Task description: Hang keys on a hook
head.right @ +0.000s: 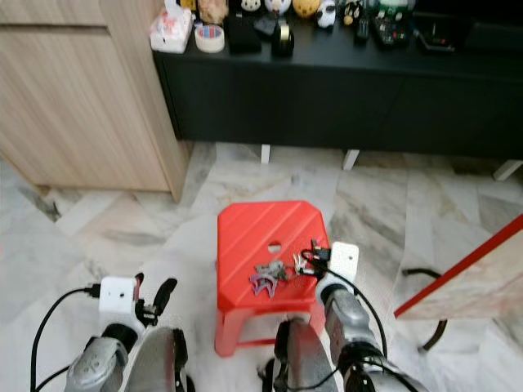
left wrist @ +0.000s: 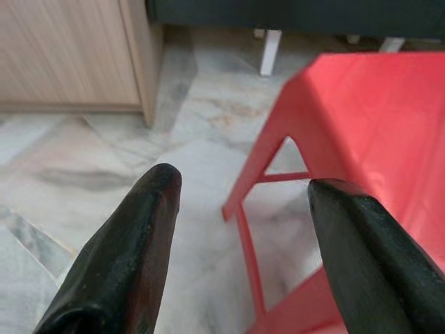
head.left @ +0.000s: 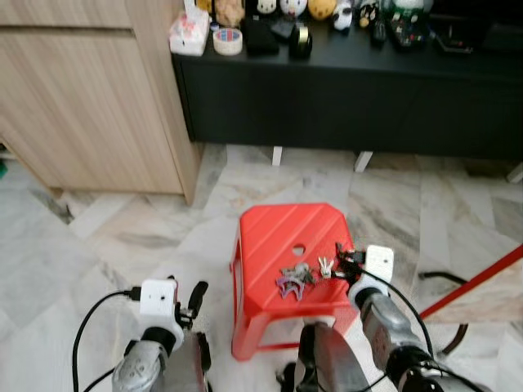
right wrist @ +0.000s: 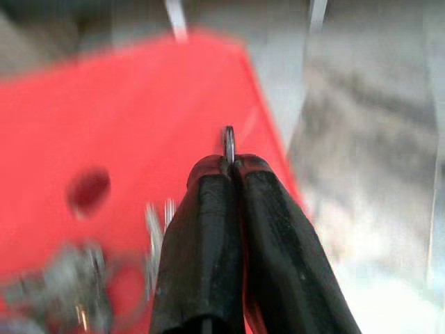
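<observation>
One bunch of keys (head.left: 298, 278) lies on red plastic stool (head.left: 278, 237) top. Right gripper (right wrist: 230, 161) pressed together, pinching a small metal piece (right wrist: 228, 142). Left gripper (left wrist: 240, 198) spread wide beside stool, above marble floor (head.left: 139, 237).

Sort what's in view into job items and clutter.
Job: keys on the red stool; right gripper, jaws shut on a small metal piece.
Lying about: tape roll, tissue pack, figurines on the black cabinet; wooden cupboard.
</observation>
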